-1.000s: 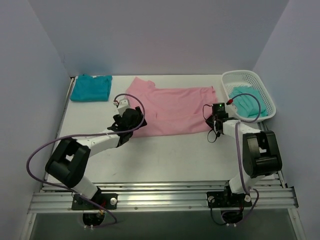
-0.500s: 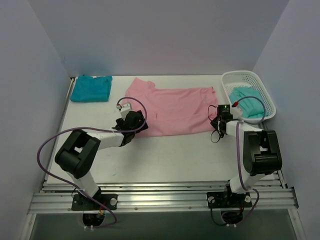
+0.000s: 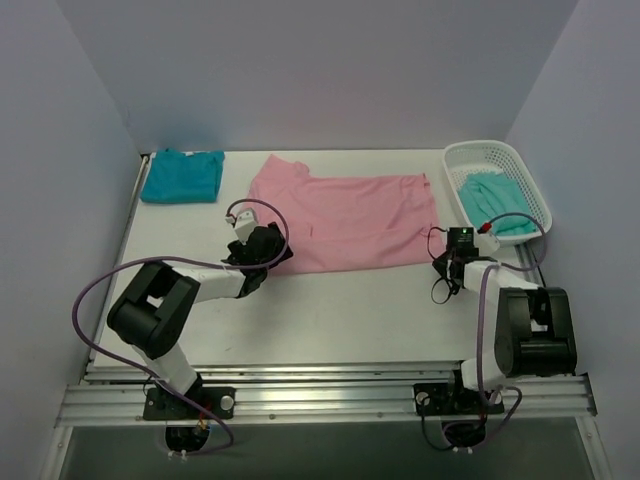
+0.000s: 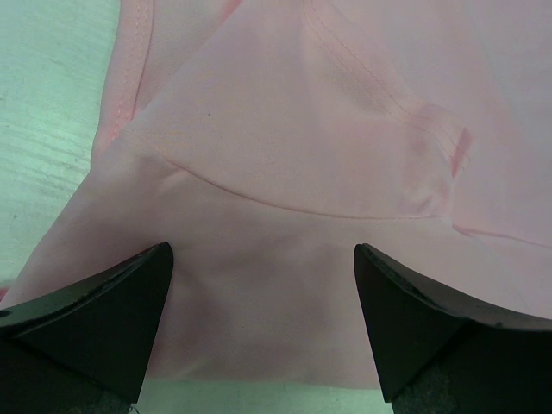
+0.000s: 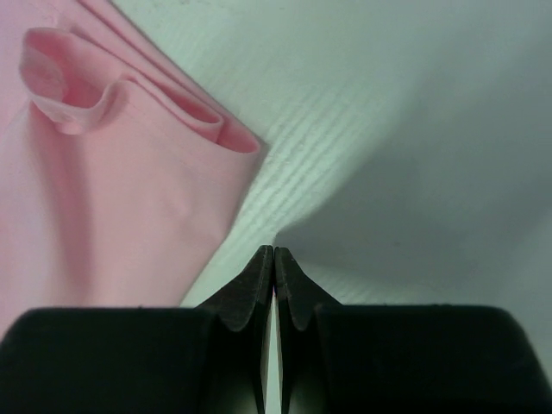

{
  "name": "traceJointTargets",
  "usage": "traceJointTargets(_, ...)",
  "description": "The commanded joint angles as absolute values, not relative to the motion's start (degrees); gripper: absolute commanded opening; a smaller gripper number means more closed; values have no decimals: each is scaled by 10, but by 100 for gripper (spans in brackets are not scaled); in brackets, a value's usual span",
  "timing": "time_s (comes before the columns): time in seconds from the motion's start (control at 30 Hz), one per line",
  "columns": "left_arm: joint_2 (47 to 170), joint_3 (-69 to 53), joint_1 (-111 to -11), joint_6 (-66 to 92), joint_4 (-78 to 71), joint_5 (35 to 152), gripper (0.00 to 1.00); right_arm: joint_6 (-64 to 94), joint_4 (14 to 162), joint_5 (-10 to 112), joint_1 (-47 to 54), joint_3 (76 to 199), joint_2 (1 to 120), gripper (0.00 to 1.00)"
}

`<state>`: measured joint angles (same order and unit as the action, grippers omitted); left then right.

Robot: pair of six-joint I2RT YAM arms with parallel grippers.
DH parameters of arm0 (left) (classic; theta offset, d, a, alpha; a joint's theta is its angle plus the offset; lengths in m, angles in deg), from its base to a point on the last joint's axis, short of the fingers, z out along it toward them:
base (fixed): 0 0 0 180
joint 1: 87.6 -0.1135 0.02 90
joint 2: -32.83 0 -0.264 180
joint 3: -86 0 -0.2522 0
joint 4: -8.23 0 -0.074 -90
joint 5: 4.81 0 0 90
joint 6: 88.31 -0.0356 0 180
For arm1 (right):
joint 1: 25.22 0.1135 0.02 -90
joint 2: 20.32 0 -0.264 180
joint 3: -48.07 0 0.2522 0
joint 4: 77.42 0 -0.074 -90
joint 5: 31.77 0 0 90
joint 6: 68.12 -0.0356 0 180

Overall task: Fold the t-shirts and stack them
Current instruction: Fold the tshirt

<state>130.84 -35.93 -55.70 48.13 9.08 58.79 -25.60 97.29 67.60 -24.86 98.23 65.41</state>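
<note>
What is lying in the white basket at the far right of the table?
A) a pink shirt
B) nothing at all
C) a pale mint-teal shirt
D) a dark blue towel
C: the pale mint-teal shirt sits in the white basket; the pink shirt lies spread on the table.

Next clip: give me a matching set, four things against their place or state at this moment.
Things:
1. pink t-shirt
2. deep teal t-shirt
3. mint t-shirt
4. right claw

Place or state:
a. in the white basket
b. folded, far-left corner
c. shut, empty
d. spread out in the middle

Pairs: 1-d, 2-b, 3-a, 4-c
</note>
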Motion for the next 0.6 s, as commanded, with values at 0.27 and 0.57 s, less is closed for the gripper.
traceJointTargets(0.27,1264,-395,-552,494,26,555,95,-258,891,637,-282,979,450,0)
traceJointTargets(0.57,1272,-382,-551,490,32,561,95,-277,960,615,-271,1033,538,0)
